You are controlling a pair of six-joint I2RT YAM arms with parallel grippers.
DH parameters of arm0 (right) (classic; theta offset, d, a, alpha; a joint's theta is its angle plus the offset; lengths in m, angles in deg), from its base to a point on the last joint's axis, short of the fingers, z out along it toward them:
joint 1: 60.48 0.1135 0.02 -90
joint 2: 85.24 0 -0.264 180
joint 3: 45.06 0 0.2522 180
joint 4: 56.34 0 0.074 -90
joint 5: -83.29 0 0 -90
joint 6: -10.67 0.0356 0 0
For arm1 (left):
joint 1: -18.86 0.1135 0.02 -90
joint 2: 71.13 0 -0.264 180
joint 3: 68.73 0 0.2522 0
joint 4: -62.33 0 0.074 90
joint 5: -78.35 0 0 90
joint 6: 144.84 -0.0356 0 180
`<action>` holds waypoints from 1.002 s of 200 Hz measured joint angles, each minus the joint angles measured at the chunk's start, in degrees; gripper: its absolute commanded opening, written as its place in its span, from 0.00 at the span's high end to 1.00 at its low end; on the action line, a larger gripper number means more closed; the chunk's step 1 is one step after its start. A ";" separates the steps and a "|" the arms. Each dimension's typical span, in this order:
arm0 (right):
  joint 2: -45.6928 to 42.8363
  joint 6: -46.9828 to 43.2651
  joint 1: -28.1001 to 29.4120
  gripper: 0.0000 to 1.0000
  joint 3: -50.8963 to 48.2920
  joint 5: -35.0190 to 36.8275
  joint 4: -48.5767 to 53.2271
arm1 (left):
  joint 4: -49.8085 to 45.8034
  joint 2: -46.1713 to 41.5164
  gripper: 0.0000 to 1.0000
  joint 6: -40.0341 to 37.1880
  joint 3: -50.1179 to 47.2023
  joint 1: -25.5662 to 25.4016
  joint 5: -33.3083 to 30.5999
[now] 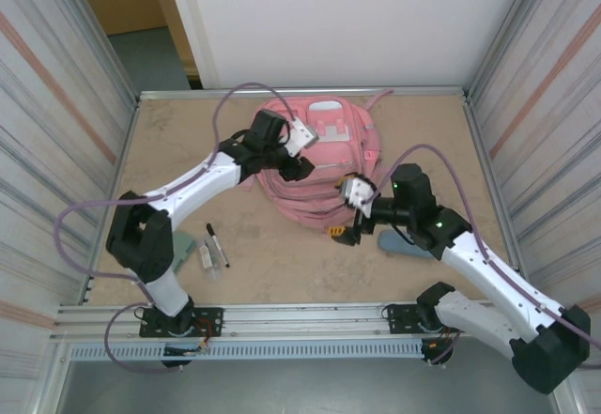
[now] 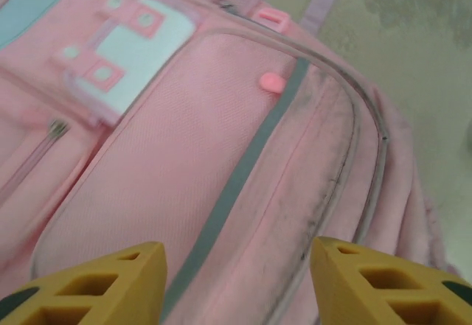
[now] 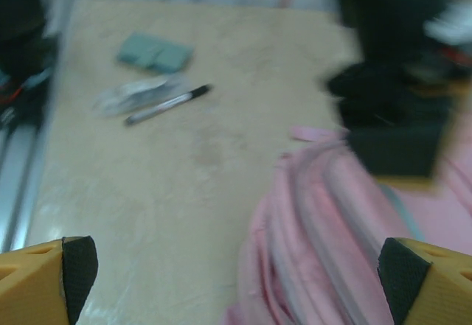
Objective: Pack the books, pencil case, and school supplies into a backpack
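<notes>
**Both jaws open by the backpack**

The soft pink backpack (image 2: 162,163) is found under the left gripper (image 2: 236,284), a grey stripe (image 2: 243,170) running between its jaws. They are held partly apart, gripping nothing. The right gripper (image 3: 236,281) is spread wide and empty, the backpack's lumpy edge between its jaws. Ahead of its left jaw, a flat grey-green block (image 3: 155,52), a pale stick (image 3: 136,93) and a black marker (image 3: 168,104) are laid on bare table (image 3: 147,192). The blue-grey pencil case (image 1: 404,243) is tucked beside that gripper.
</notes>
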 measured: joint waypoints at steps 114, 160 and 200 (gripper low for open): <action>23.21 53.05 -4.20 0.08 6.23 24.61 6.25 | 1.57 17.75 0.46 37.09 -2.91 20.92 11.98; 34.25 54.05 -7.34 0.16 6.29 24.46 2.36 | 4.15 18.67 0.97 40.17 -1.99 19.43 12.33; 43.54 51.65 -12.59 0.31 11.91 23.85 2.32 | 9.60 11.85 1.00 42.25 -11.41 17.33 9.70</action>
